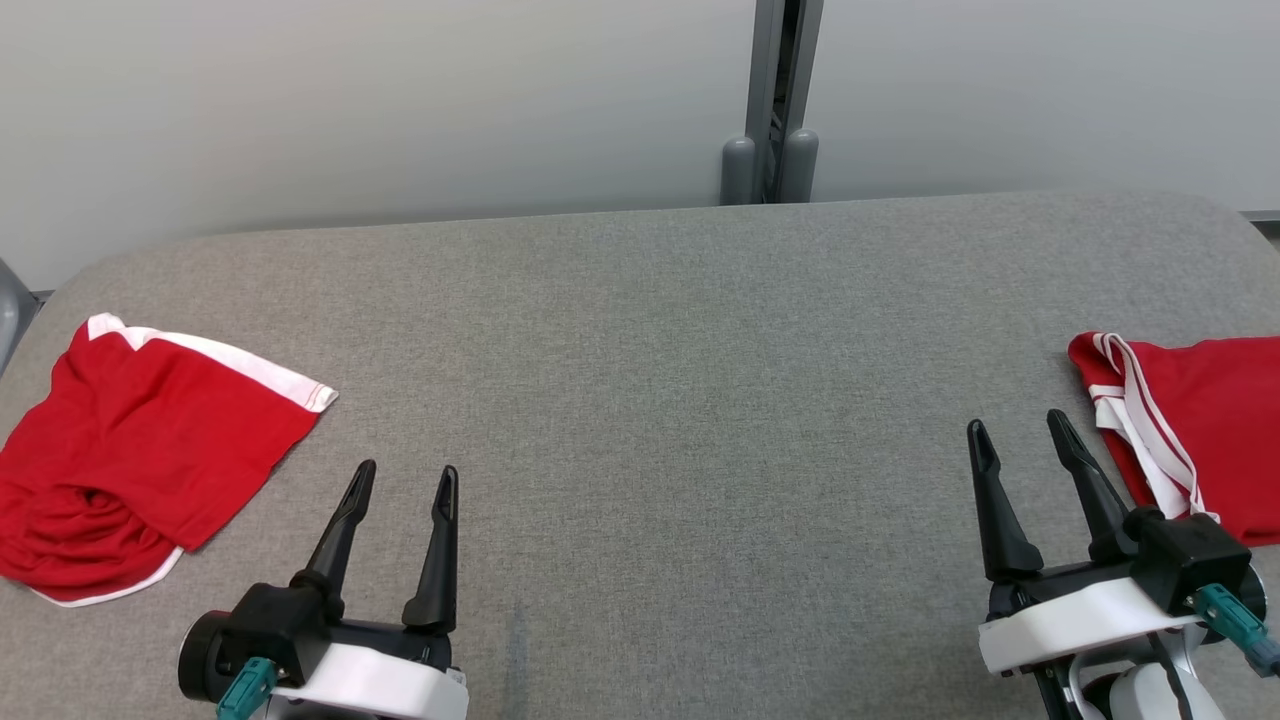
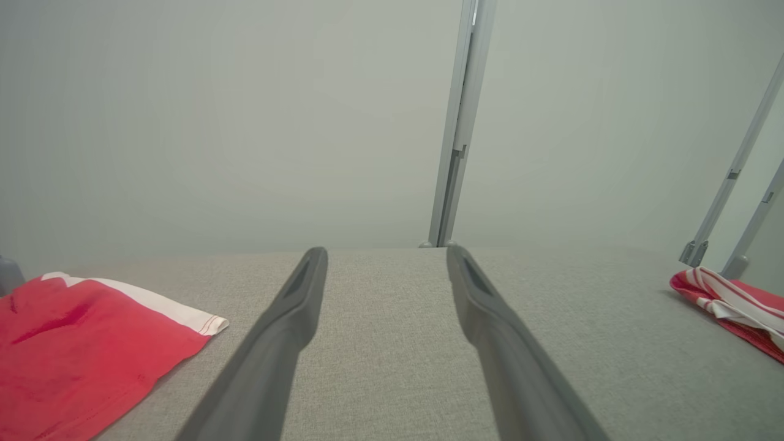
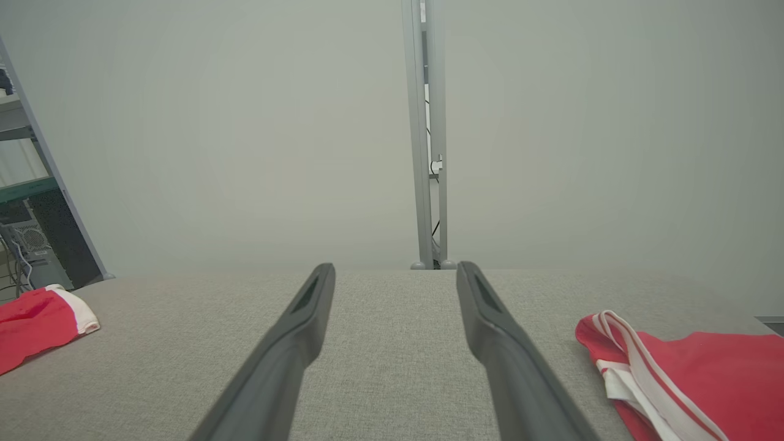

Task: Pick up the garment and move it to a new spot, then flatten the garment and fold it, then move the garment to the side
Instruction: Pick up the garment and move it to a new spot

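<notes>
A red garment with white trim point(image 1: 140, 440) lies crumpled at the table's left side; it also shows in the left wrist view point(image 2: 73, 343) and the right wrist view point(image 3: 30, 321). A second red garment with white stripes point(image 1: 1210, 430) lies at the right edge, cut off by the frame, and appears in both wrist views point(image 2: 735, 306) point(image 3: 692, 373). My left gripper point(image 1: 408, 468) stands open just right of the left garment, touching nothing point(image 2: 386, 250). My right gripper point(image 1: 1017, 420) is open too, just left of the striped garment, and holds nothing point(image 3: 395, 266).
The grey fabric-covered table point(image 1: 660, 400) stretches wide between the two garments. A grey metal post point(image 1: 775, 100) rises against the pale wall behind the far edge. Shelving with equipment point(image 3: 30, 239) stands beyond the table's left end.
</notes>
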`<state>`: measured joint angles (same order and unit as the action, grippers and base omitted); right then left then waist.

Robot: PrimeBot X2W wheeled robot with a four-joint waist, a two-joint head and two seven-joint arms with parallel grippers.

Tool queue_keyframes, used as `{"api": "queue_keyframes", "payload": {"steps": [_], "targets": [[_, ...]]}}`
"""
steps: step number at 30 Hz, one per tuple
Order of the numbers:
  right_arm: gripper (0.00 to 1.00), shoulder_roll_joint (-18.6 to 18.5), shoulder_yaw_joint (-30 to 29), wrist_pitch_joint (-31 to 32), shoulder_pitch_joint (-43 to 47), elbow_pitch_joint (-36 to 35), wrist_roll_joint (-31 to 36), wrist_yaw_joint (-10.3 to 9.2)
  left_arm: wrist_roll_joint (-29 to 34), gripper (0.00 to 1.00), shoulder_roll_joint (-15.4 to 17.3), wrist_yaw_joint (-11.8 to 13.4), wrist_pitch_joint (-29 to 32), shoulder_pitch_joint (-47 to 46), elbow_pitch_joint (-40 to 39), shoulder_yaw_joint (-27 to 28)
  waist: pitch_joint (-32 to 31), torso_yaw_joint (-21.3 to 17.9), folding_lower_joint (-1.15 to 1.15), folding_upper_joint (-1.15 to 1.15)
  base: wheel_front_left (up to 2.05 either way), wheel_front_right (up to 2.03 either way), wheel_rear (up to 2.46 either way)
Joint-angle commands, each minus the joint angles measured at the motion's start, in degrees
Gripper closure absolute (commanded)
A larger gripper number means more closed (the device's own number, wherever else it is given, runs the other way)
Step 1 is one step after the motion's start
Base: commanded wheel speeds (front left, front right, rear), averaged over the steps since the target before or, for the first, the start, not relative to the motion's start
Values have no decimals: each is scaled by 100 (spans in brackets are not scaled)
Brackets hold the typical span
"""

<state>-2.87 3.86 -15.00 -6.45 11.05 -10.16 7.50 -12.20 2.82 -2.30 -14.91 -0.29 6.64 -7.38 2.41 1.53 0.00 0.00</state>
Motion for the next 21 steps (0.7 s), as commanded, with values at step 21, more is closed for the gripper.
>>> {"api": "queue_keyframes", "payload": {"steps": [21], "targets": [[0,-15,575,-23,34,44,-233,-2,82,0,22,32,-29,13,5,204,-125,1570,0,0,0,0,0]]}}
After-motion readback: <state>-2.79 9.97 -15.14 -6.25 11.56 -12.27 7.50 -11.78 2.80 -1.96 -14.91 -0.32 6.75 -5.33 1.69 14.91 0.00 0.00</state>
